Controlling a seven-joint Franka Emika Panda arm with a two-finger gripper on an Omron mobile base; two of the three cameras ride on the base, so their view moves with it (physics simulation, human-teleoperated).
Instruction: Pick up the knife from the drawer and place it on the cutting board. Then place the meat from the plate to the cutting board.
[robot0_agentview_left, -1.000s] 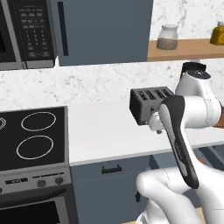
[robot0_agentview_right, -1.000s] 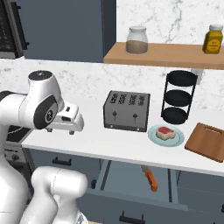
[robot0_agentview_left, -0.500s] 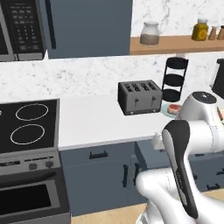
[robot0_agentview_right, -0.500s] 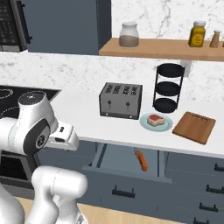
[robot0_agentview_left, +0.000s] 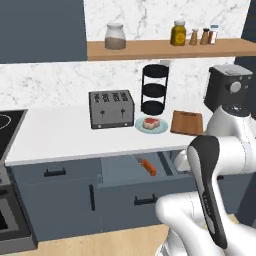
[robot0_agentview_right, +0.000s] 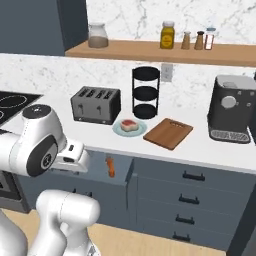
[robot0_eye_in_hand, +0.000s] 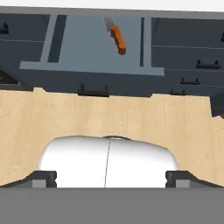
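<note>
The drawer (robot0_agentview_left: 120, 171) stands pulled out under the counter, and the knife (robot0_agentview_left: 148, 167) with its orange-brown handle lies on the grey floor inside. On the counter above, the meat (robot0_agentview_left: 151, 122) rests on the pale plate (robot0_agentview_left: 163, 128), and the brown cutting board (robot0_agentview_left: 187, 123) lies just right of it. In the hand view the knife (robot0_eye_in_hand: 117, 39) is far ahead inside the drawer (robot0_eye_in_hand: 87, 43), beyond the black bar handle (robot0_eye_in_hand: 93, 90). My gripper (robot0_eye_in_hand: 111, 178) is open and holds nothing. It hangs out in front of the drawer, over the wooden floor. From the right base view the hand (robot0_agentview_right: 75, 156) is left of the knife (robot0_agentview_right: 110, 166).
A toaster (robot0_agentview_left: 111, 109) and a black tiered rack (robot0_agentview_left: 154, 90) stand behind the plate. A coffee machine (robot0_agentview_right: 231, 109) sits at the counter's right end. Jars and shakers line the wooden shelf (robot0_agentview_left: 165, 48). Closed drawer fronts (robot0_agentview_right: 192, 192) lie right of the open drawer.
The base has driven to the right, so the stove and microwave have slid out to the left and the coffee machine has come in. The hand has dropped from counter height to drawer level.
</note>
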